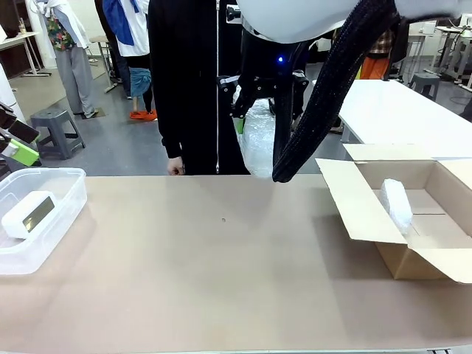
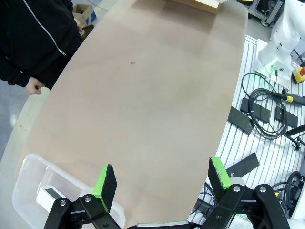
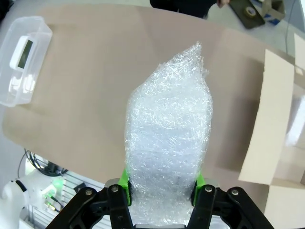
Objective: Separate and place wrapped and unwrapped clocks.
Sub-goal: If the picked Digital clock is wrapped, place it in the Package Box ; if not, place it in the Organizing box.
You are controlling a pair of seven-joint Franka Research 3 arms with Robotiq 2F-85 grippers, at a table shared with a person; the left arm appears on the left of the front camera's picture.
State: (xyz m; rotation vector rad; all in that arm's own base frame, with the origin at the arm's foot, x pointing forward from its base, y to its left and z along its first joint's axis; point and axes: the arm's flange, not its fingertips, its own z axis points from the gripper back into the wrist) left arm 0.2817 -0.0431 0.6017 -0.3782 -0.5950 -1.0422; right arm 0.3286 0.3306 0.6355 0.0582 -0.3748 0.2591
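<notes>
Right gripper (image 3: 162, 188): clamps wrapped clock (image 3: 167, 138); its base hidden.
Left gripper (image 2: 162, 183): spread, empty.
Bare clock (image 1: 28, 214): in tub (image 1: 44, 236).
Box (image 1: 413, 221): second bundle (image 1: 396, 203), seen from front.

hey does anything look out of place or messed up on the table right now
Nothing stands out. The bare clock lies in the clear plastic bin, one wrapped clock lies in the open cardboard box, and the right gripper holds the other wrapped bundle above the table. Nothing is spilled or damaged.
</notes>
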